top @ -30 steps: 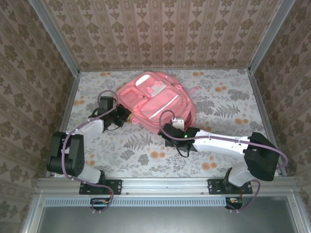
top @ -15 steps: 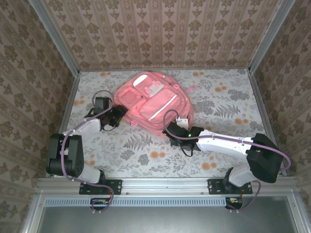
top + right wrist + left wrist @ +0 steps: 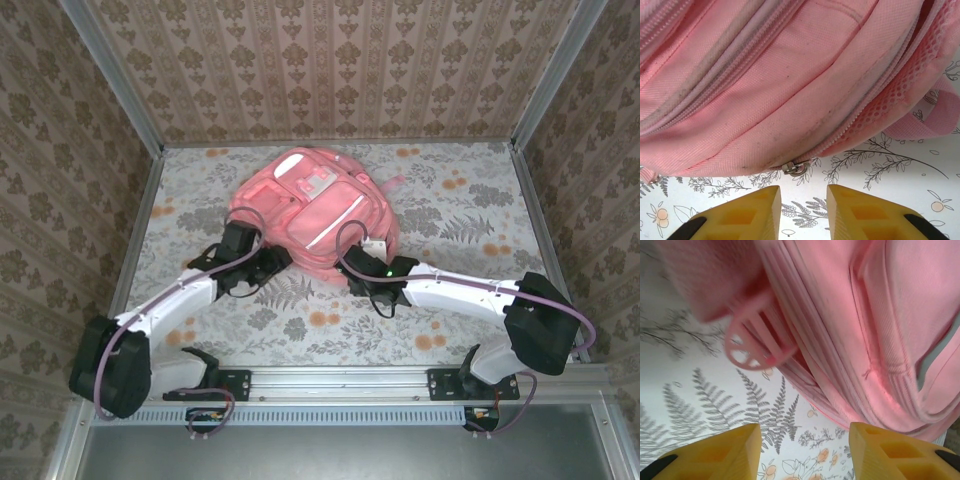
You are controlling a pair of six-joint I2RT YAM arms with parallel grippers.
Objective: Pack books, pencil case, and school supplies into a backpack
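Large soft pink fabric backpack (image 3: pixel 310 200) lies flat mid-table on the grey floral tablecloth (image 3: pixel 470 220), just beyond both grippers. Left gripper (image 3: pixel 805 452) sits at the bag's near-left corner, yellow jaws parted about halfway, nothing between them. Right gripper (image 3: pixel 803 212) is at the near-right edge, its gap narrower, also empty. Small metal zipper pull (image 3: pixel 795 167) is just past its tips, not touched. A second ago the left arm was at the bag's left side. It has swung in, and the bag sits slightly further left.
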